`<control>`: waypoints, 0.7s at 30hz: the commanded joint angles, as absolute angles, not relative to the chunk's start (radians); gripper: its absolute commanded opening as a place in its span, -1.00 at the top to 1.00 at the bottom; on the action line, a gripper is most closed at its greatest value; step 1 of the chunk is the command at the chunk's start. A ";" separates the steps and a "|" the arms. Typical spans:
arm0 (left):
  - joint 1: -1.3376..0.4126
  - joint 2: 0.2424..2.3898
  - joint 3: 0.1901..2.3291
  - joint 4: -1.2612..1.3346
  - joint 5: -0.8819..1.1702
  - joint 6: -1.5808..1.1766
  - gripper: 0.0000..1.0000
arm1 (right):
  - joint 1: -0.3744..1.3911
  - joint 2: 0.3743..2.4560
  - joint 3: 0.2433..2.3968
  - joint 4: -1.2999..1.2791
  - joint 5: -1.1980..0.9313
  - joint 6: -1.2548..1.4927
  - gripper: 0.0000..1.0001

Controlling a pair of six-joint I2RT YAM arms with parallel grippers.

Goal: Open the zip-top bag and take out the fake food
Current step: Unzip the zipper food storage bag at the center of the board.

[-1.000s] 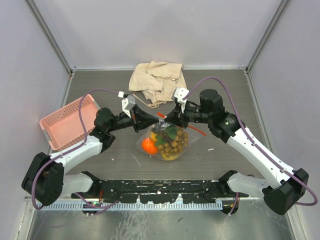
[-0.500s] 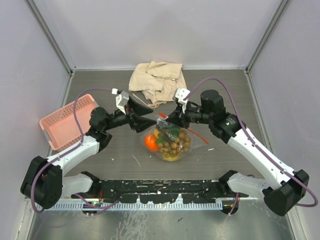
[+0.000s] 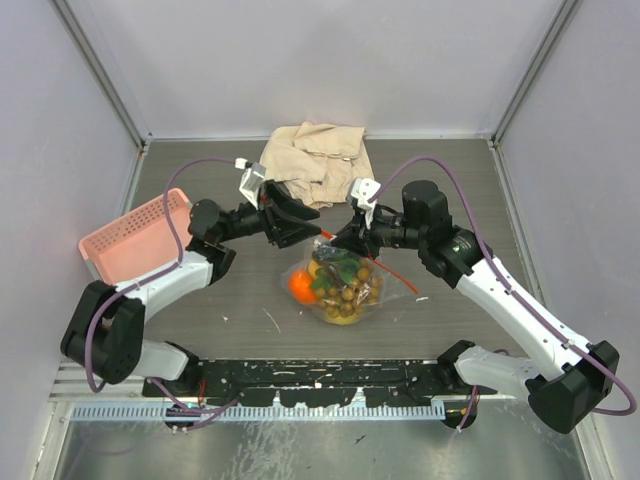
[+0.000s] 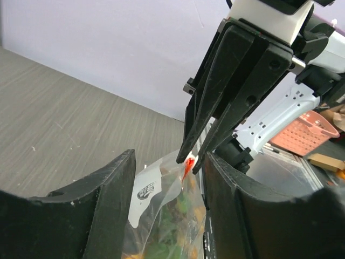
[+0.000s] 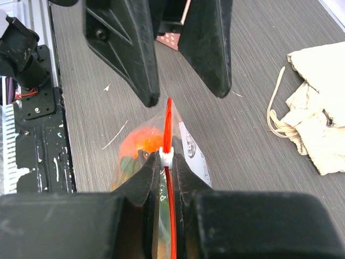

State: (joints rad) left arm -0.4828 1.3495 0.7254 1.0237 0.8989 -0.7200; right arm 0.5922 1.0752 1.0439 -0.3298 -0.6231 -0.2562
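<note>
Bag (image 3: 396,287), food (image 3: 345,288) inside, was held up above the table (image 3: 200,330) by its zip strip (image 5: 168,121), pinched in the right gripper's (image 3: 337,238) narrow jaws, likely as anchor, while the left gripper (image 3: 306,227) was set wide, empty, facing the strip's end.

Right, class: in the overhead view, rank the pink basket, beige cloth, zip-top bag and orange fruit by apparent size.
1. The pink basket and beige cloth: too alike to separate.
2. The zip-top bag.
3. The orange fruit, smallest.
</note>
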 commanded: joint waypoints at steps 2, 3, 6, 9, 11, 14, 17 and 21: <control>-0.495 1.408 0.784 1.197 1.018 -0.807 -0.04 | 0.590 1.052 1.052 -0.287 -0.655 -0.253 0.97; -0.498 1.416 0.781 1.219 1.021 -0.814 -0.01 | 0.591 1.053 1.052 -0.285 -0.656 -0.252 0.97; -0.504 1.441 0.773 1.284 1.025 -0.846 0.05 | 0.591 1.055 1.053 -0.284 -0.657 -0.252 0.97; -0.513 1.459 0.774 1.335 1.030 -0.875 0.05 | 0.591 1.058 1.052 -0.284 -0.655 -0.252 0.97; -0.519 1.467 0.777 1.342 1.031 -0.879 0.07 | 0.590 1.062 1.053 -0.284 -0.657 -0.251 0.97; -0.524 1.478 0.782 1.343 1.031 -0.880 0.38 | 0.589 1.062 1.055 -0.284 -0.657 -0.252 0.97; -0.525 1.485 0.782 1.338 1.035 -0.881 0.68 | 0.590 1.059 1.054 -0.285 -0.657 -0.251 0.97; -0.525 1.492 0.781 1.335 1.046 -0.882 0.63 | 0.590 1.056 1.054 -0.285 -0.657 -0.250 0.97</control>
